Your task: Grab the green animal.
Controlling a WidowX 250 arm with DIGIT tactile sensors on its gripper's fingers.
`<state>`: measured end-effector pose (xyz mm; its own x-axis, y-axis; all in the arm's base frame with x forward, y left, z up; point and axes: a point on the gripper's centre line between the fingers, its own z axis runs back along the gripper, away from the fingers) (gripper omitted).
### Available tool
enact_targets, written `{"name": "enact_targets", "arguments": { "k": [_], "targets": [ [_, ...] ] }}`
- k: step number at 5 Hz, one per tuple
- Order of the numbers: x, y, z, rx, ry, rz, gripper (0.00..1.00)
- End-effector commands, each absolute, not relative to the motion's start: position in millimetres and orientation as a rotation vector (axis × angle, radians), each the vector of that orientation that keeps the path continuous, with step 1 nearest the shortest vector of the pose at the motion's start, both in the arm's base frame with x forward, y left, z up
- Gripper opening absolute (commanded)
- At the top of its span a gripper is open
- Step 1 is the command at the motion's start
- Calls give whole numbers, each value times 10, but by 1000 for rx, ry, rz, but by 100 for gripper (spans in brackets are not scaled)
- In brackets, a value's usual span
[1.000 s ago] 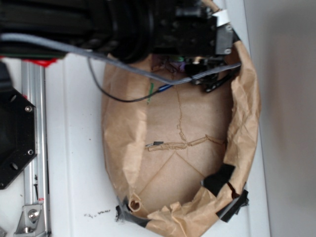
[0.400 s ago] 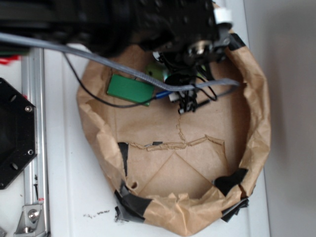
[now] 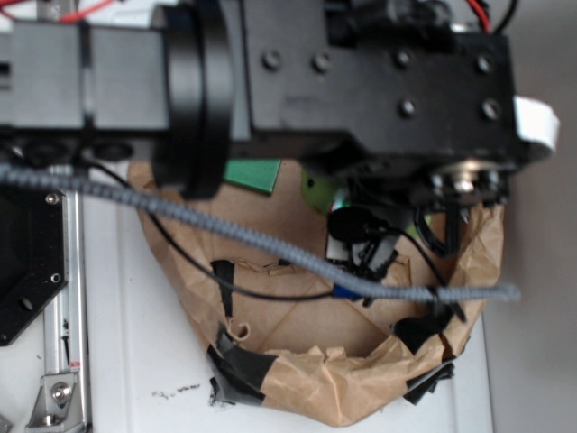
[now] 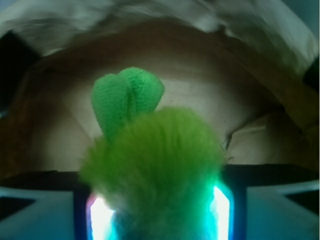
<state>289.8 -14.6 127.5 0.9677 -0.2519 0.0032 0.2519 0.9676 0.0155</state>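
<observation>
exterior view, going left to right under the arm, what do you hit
black hex plate → metal rail → paper bag rim → green block → green animal → gripper → black tape on the bag's right side

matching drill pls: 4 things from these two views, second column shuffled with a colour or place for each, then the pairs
Things:
1. green animal
2. flat block
3. paper basin
4. coiled cable

Descriptions:
A. grey, running across the exterior view
B. fuzzy, lime, between the end effector fingers in the wrist view
C. crumpled brown, patched with black tape
D. dark green, half hidden under the arm

Pairs: 1-B, 2-D, 3-C, 4-A
</observation>
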Motion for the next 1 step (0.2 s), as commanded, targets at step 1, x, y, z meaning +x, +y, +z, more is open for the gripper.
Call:
{"name": "enact_targets", "arguments": {
  "k": [1],
  "targets": [
    [2949, -188, 1450, 37, -65, -319, 0]
  ]
}}
